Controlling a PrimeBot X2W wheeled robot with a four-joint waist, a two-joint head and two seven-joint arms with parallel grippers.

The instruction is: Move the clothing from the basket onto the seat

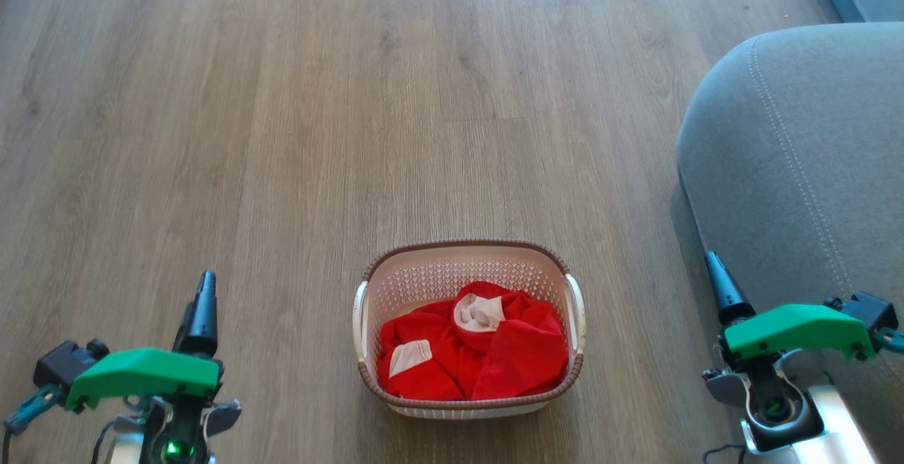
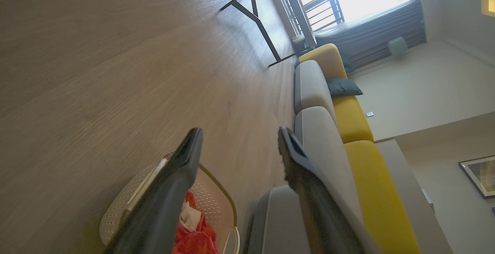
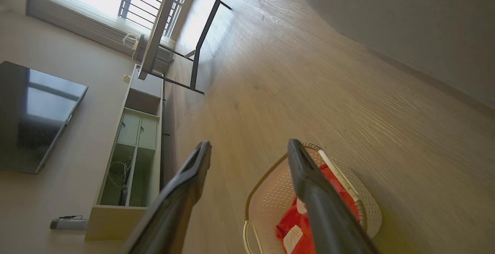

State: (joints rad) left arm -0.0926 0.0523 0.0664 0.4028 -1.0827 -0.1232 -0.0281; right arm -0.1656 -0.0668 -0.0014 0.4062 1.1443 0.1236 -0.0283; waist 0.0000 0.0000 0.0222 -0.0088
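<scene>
The basket (image 1: 468, 246) is seen upright on the wooden floor (image 1: 282, 132) at the lower centre of the head view, its long axis laid left to right across the frame and its mouth turned upward. The clothing (image 1: 508, 361) is heaped inside it, white patches uppermost. The seat (image 1: 798, 153) is found at the right edge, apart from the basket. The left gripper (image 2: 239, 134) and right gripper (image 3: 249, 145) are held wide apart, with nothing between their fingers.

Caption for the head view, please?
Red clothing heaped in the basket on the wood floor, grey seat to its right; left gripper and right gripper open.
</scene>
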